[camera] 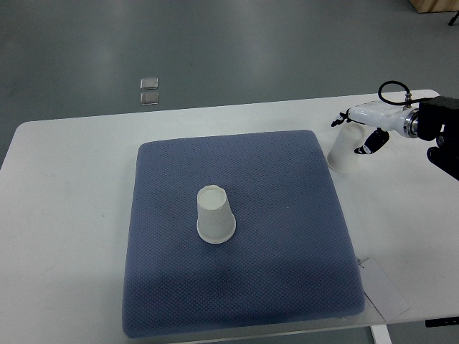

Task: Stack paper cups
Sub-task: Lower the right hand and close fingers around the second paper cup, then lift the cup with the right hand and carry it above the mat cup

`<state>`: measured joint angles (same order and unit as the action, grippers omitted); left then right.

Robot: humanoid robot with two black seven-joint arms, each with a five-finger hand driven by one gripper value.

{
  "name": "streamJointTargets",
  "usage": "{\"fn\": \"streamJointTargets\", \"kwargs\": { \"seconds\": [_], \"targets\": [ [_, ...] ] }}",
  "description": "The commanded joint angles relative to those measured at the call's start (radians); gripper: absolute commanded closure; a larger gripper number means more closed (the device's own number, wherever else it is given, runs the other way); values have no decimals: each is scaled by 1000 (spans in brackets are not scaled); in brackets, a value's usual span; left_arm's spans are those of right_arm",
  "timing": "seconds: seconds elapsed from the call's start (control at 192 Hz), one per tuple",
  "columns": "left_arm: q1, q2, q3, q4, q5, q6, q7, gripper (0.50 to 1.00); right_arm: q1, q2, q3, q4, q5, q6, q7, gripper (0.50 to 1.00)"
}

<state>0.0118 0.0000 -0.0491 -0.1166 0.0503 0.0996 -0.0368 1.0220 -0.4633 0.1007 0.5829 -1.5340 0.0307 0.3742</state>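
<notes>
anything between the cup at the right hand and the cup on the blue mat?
Nothing visible. The right hand is at the paper cup on the white table, just off the mat's right edge. Bare blue mat lies between it and the upside-down cup.

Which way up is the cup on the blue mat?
Upside down. The paper cup on the blue mat stands on its wide rim, with the narrow closed base facing up toward the camera.
</notes>
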Motion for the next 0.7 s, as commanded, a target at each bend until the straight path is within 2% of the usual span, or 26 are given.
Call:
{"fn": "streamJointTargets", "kwargs": {
  "seconds": [0.0, 0.235, 0.522, 0.694],
  "targets": [
    [0, 0, 0, 0, 0, 0, 0, 500, 0, 0, -3, 0, 0, 0, 0, 730],
    [-1, 0, 0, 0, -1, 0, 0, 500, 3, 0, -3, 0, 0, 0, 0, 777],
    [0, 0, 0, 0, 0, 0, 0, 500, 16, -5, -4, 0, 0, 11, 3, 901],
    [0, 0, 0, 0, -1, 0, 0, 500, 41, -21, -3, 3, 5, 11, 18, 922]
  ]
}}
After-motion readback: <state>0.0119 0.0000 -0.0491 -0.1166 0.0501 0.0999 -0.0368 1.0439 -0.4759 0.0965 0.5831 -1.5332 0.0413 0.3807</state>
